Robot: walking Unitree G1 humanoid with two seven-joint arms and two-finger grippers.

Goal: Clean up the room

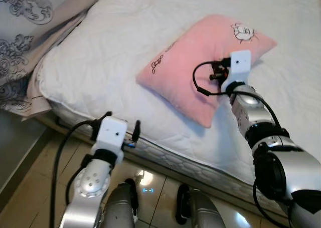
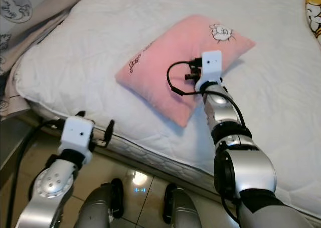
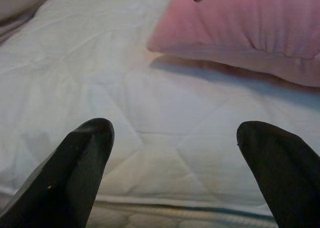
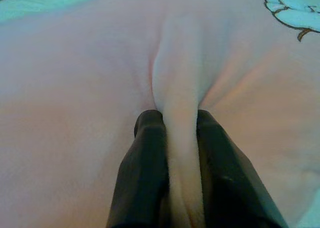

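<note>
A pink pillow [image 1: 190,52] with small cartoon prints lies on the white mattress [image 1: 115,42]. My right gripper [image 4: 175,120] is shut on a pinched fold of the pink pillow [image 4: 100,87], near its right side. My left gripper [image 3: 175,138] is open, held low at the mattress's near edge, pointing toward the pillow [image 3: 240,27] with nothing between its fingers [image 3: 80,158]. The left arm's wrist [image 1: 113,133] sits just above the bed's edge.
A grey patterned curtain [image 1: 25,32] hangs by the bed's left side. A yellow printed item [image 2: 313,7] peeks in at the far right. Beige tiled floor [image 1: 30,198] and my legs [image 1: 195,208] are below, close to the bed frame.
</note>
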